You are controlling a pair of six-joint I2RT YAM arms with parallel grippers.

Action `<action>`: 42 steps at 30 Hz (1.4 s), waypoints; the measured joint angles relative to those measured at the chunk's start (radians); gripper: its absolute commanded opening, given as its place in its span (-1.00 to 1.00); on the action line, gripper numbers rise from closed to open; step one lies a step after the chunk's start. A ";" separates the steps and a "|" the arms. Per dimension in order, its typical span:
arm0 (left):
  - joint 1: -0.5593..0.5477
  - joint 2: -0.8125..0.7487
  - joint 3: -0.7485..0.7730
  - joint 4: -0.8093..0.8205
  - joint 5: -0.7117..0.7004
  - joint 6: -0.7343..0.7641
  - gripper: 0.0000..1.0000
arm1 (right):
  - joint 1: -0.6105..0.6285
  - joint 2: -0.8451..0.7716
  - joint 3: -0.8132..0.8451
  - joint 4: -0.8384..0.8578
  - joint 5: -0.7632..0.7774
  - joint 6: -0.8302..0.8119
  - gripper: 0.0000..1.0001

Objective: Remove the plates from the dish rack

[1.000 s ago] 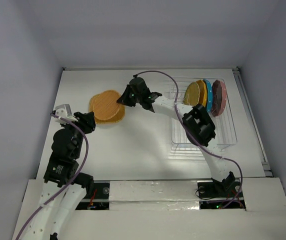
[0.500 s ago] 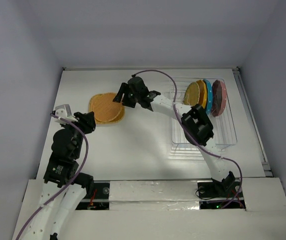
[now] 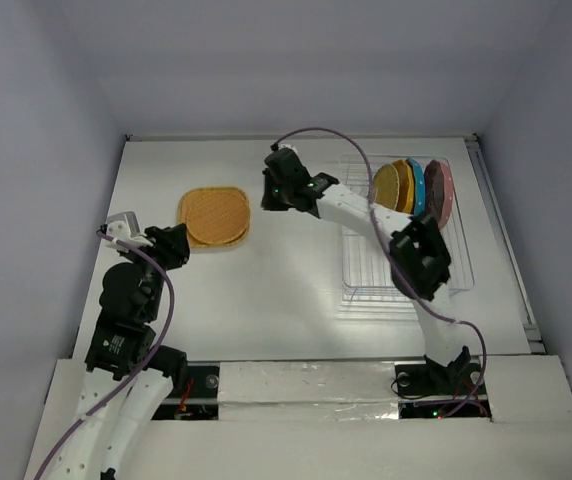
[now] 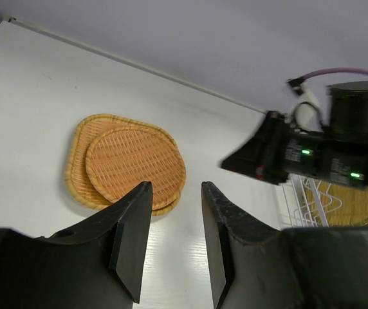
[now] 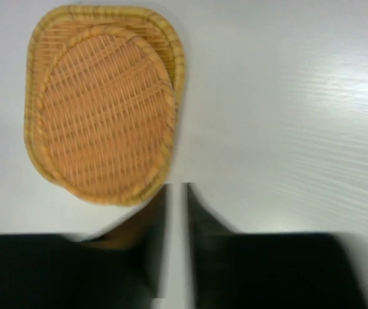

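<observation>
Two tan woven plates [image 3: 214,217] lie stacked flat on the white table, left of centre; they also show in the left wrist view [image 4: 129,164] and the right wrist view [image 5: 103,109]. The dish rack [image 3: 406,262] stands on the right, with several plates on edge at its far end: a yellowish one [image 3: 384,186], an orange one [image 3: 404,185], a blue one [image 3: 418,190] and a dusty red one [image 3: 439,195]. My right gripper [image 3: 272,197] [image 5: 176,190] hovers between stack and rack, jaws a narrow gap apart, holding nothing. My left gripper [image 3: 176,245] [image 4: 174,193] is open and empty, near the stack's front left.
The rack's white wires [image 4: 306,199] show at the right of the left wrist view, with the right arm's black wrist [image 4: 338,148] above them. A purple cable [image 3: 316,135] loops over the right arm. The table's back wall edge [image 3: 296,137] runs behind everything.
My right gripper let go of the tan plate, which now lies flat on the other one. It then drew back to the right, its jaws narrowing. The left arm has barely moved.
</observation>
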 measured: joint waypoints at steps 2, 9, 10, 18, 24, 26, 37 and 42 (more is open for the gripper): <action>0.000 -0.003 0.000 0.000 0.000 0.000 -0.33 | -0.007 -0.124 -0.101 -0.016 0.064 -0.033 -1.00; 0.000 -0.019 0.000 0.000 0.000 0.000 -0.32 | -0.169 -0.687 -0.430 -0.061 0.239 -0.168 -0.86; 0.000 -0.023 0.000 0.000 0.000 0.000 -0.32 | -0.214 -0.753 -0.464 -0.074 0.267 -0.183 -0.73; -0.001 -0.032 0.000 0.000 0.000 -0.001 -0.32 | -0.372 -0.868 -0.563 -0.172 0.327 -0.261 -0.22; -0.001 -0.034 0.000 0.000 0.000 -0.002 -0.32 | -0.422 -0.718 -0.534 -0.187 0.295 -0.299 -0.22; -0.001 -0.034 0.000 0.000 0.000 -0.002 -0.32 | -0.443 -0.661 -0.519 -0.187 0.293 -0.307 -0.21; -0.001 -0.035 0.000 0.000 0.000 -0.002 -0.32 | -0.470 -0.557 -0.503 -0.196 0.282 -0.344 -0.73; -0.001 -0.035 0.000 0.000 0.000 -0.002 -0.31 | -0.471 -0.557 -0.462 -0.237 0.283 -0.375 -1.00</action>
